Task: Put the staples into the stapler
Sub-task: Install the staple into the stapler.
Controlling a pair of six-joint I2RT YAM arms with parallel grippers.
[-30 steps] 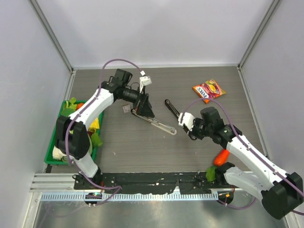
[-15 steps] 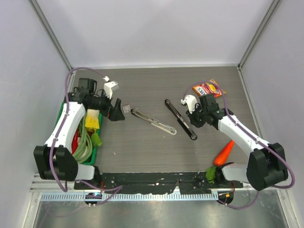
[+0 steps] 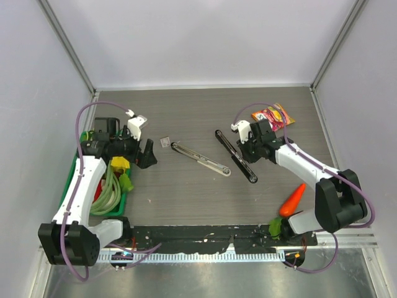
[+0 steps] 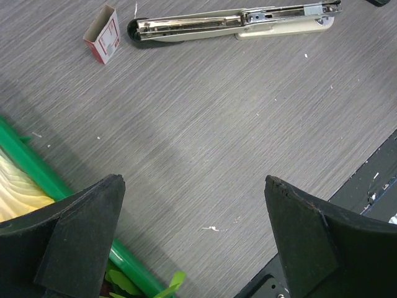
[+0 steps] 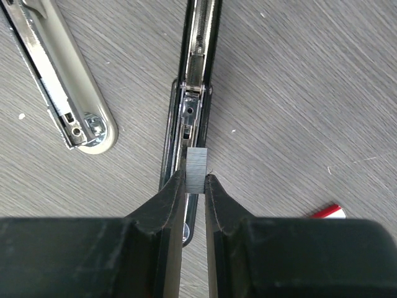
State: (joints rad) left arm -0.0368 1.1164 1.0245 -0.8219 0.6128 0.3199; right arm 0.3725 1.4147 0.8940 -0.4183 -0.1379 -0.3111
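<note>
Right tool (image 5: 195, 177): fingers drawn almost together and clamped on a short grey staple strip (image 5: 197, 167). Seen from the top camera, this tool (image 3: 242, 151) reaches in from the right and points down-left at the black stapler (image 3: 234, 155).
Staple strip: pinched by its lower end, with the upper end sticking out past the fingertips. It is lined up over the stapler's channel. Whether it touches the metal I cannot tell.
Black stapler (image 5: 195, 93): lies opened out flat on the grey tabletop (image 3: 186, 192), magazine rail facing up. It runs straight away from the right tool.
Silver stapler (image 5: 59, 74): also opened flat, just left of the black one and apart from it, at a slant. In the top view it (image 3: 200, 159) sits between the two arms.
Left tool (image 4: 192, 180): fingers spread wide with nothing between them, only bare tabletop below. In the top view it (image 3: 147, 155) sits at the left, near the green tray (image 3: 68, 192).
Staples box (image 4: 104, 42): small white carton with a red label, one end open. It lies on the tabletop just beside the black-tipped end of the silver stapler, well ahead of the left tool. From above it (image 3: 164, 142) lies between the left tool and that stapler.
Green tray: at the tabletop's left edge, holding yellow and green items. Its rim (image 4: 37, 171) crosses the left wrist view.
Carrot (image 3: 293, 200): lies near the right arm's base.
Snack packet (image 3: 273, 117): orange-red, at the far right, behind the right tool.
</note>
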